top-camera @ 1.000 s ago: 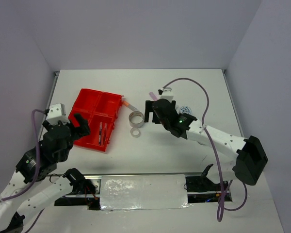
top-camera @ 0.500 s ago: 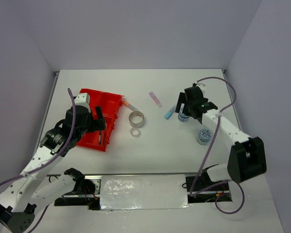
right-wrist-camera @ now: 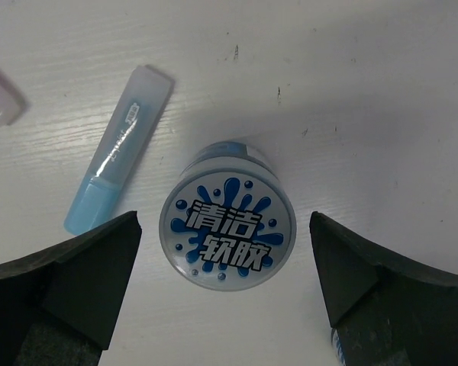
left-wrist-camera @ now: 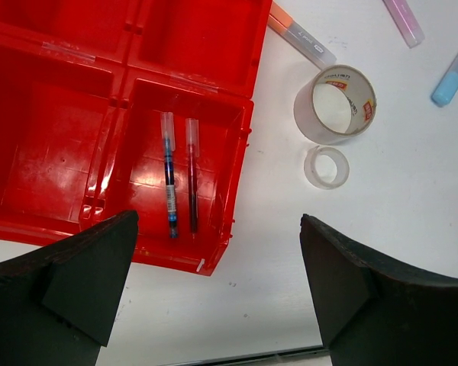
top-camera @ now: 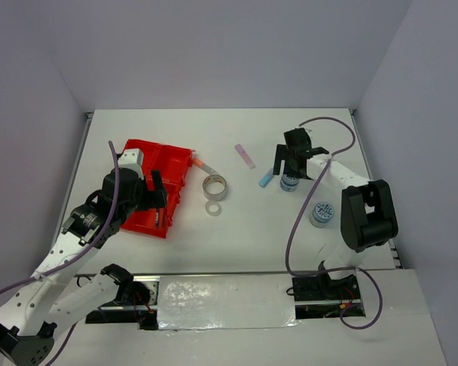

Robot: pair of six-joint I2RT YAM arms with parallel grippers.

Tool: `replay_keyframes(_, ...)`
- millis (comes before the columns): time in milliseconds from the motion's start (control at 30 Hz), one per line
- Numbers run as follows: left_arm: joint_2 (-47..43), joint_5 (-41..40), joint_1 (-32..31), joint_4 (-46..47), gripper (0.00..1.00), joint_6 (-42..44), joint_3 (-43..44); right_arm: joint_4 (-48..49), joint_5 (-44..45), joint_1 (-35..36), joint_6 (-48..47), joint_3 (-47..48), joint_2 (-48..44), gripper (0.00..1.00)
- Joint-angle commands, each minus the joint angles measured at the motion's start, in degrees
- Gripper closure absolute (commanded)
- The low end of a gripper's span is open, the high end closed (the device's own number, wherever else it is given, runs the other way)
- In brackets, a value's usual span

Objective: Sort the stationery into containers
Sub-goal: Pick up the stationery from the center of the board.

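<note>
Nearest the arm bases, the left pincer (left-wrist-camera: 217,244) hangs wide over the red tray (left-wrist-camera: 53,152), much as half a second ago. A blue pen (left-wrist-camera: 169,183) and a red pen (left-wrist-camera: 191,187) lie side by side in the tray's near-right compartment. Farther out on the bench (top-camera: 244,236), the right pincer (right-wrist-camera: 223,225), a second ago beside the large tape ring (left-wrist-camera: 335,103), now stands wide either side of a blue-white jar (right-wrist-camera: 227,238) without touching it, the light-blue stick (right-wrist-camera: 118,171) just beside the jar and the pink stick (top-camera: 245,155) beyond.
</note>
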Motion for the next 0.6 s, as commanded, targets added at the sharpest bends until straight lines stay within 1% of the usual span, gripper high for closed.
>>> replay_keyframes(0, -0.7, 1.0, 0.3, 2.0, 0.01, 1.8, -0.2, 1.2, -0.7, -0.5, -1.2, 2.6, 2.5, 0.03)
replay_keyframes(33, -0.7, 1.2, 0.3, 2.1, 0.01, 1.9, -0.3, 1.1, -0.9, -0.5, -1.3, 2.8, 3.6, 0.06)
replay_keyframes(67, -0.8, 1.3, 0.3, 2.1, 0.01, 1.9, -0.3, 1.2, -1.2, -0.6, -1.3, 2.8, 3.8, 0.11)
replay_keyframes(100, -0.7, 1.4, 0.3, 2.2, 0.01, 2.0, -0.3, 1.3, -1.4, -0.5, -1.3, 2.7, 3.8, 0.23)
replay_keyframes(133, -0.8, 1.5, 0.3, 2.3, 0.01, 2.1, -0.4, 1.3, -1.4, -0.5, -1.1, 2.7, 3.3, 0.37)
replay_keyframes(167, -0.7, 1.7, 0.3, 2.4, 0.01, 2.3, -0.4, 0.9, -0.7, -0.5, -0.7, 2.7, 2.1, 0.58)
replay_keyframes(200, -0.7, 1.9, 0.3, 2.5, 0.01, 2.4, -0.4, 0.4, -0.1, -0.5, -0.6, 2.7, 2.1, 0.68)
replay_keyframes(233, -0.6, 2.1, 0.3, 2.6, 0.01, 2.5, -0.4, -0.3, 0.4, -0.3, -0.4, 3.0, 0.7, 0.95)
replay_keyframes(267, -0.5, 2.5, 0.4, 2.7, 0.01, 2.6, -0.4, -1.7, 1.2, -0.1, 0.7, 3.4, -0.4, 1.00)
replay_keyframes(300, -0.6, 2.7, 0.4, 2.8, 0.01, 2.7, -0.4, -2.1, 3.2, 0.4, 1.0, 3.3, -2.0, 1.00)
replay_keyframes(333, -0.5, 2.8, 0.6, 2.9, 0.01, 2.7, -0.4, -2.3, 3.5, 1.0, 1.3, 3.3, -5.6, 1.00)
replay_keyframes(433, -1.0, 2.4, 1.4, 2.8, 0.01, 2.5, -0.3, -3.2, 3.7, 5.8, 2.2, 4.8, -11.5, 1.00)
replay_keyframes(500, -2.2, 2.1, 2.7, 3.0, 0.01, 2.2, -0.3, -2.9, 2.3, 10.4, 2.2, 8.0, -12.3, 1.00)
replay_keyframes(533, -2.7, 2.0, 3.2, 3.0, 0.01, 2.0, -0.5, -3.4, 1.2, 12.2, 2.2, 9.7, -11.1, 1.00)
replay_keyframes(567, -3.7, 1.7, 3.9, 3.1, 0.01, 1.9, -0.6, -3.1, -0.3, 14.9, 1.9, 13.5, -9.7, 1.00)
